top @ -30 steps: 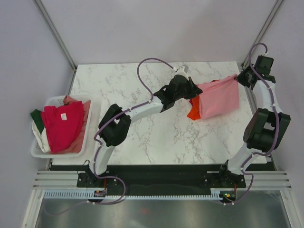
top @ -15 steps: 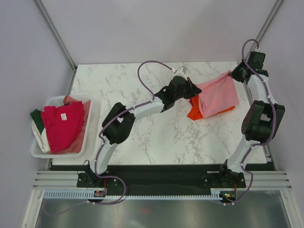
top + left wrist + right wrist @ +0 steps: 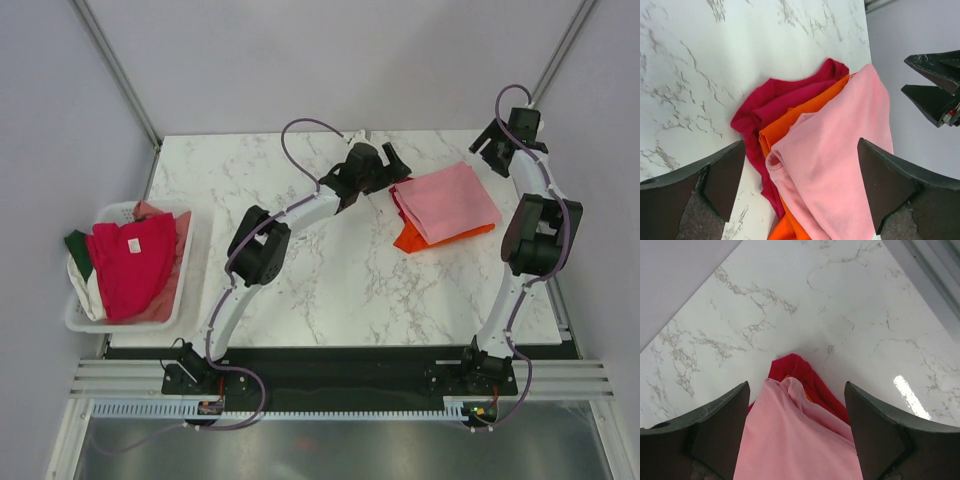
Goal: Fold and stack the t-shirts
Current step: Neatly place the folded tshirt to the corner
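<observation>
Left claw (image 3: pixel 396 168) and right claw (image 3: pixel 493 150), both wide and empty, flank the folded light pink cloth t-shirt (image 3: pixel 448 200), which lies atop a bright orange t-shirt (image 3: pixel 408 238) and a crimson t-shirt (image 3: pixel 770 100), far right on the white marble surface (image 3: pixel 300 270). Any retreat should lift clear without snagging edges.

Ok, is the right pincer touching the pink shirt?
Apart. The left wrist view shows the right pincer open and empty, with a bare gap between its fingertips and the edge of the pink shirt.
</observation>
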Controlling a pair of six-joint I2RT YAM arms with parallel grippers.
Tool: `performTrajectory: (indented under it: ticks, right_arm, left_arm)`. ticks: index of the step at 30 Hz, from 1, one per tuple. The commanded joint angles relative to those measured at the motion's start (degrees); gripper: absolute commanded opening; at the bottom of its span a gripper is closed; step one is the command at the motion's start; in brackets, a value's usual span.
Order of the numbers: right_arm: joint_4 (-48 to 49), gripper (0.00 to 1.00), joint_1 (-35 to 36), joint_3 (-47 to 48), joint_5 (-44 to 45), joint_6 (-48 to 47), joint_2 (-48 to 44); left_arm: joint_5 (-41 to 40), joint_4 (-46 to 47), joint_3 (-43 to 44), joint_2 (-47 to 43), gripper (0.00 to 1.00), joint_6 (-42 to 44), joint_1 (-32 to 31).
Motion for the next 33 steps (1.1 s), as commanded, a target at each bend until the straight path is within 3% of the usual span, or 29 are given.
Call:
performTrajectory:
  ticks: [1, 8, 13, 18, 23, 33]
  right_arm:
    - [1.1, 0.84, 0.7, 2.4, 4.4, -1.8, -3.9]
    - [1.3, 0.75, 3.6, -8.7, 2.5, -5.7, -17.1]
    - [-3.1, 0.55, 11.5, -9.6, -4.5, -9.3, -20.6]
    - [-6.2, 0.39, 21.6, -11.8, -8.0, -14.3, -20.3]
    - [-7.1, 0.26, 24.7, -13.7, -7.3, -17.9, -16.7]
    - [-9.1, 0.23, 28.3, -10.1, -3.9, -21.8, -4.9]
  left_arm:
    - [-3.7, -2.8, 2.2, -4.7, 1.00, 5.9, 0.1]
    - [-5.3, -6.1, -13.3, -20.5, 1.00, 12.4, 1.9]
    - [-7.3, -9.3, -29.7, -38.4, 1.00, 13.8, 5.1]
    - [2.2, -9.1, -49.4, -51.7, 1.00, 10.5, 14.5]
    - [1.4, -9.2, -60.6, -61.6, 1.00, 15.5, 17.2]
    - [-7.0, -6.8, -77.4, -75.7, 0.99, 16.0, 17.2]
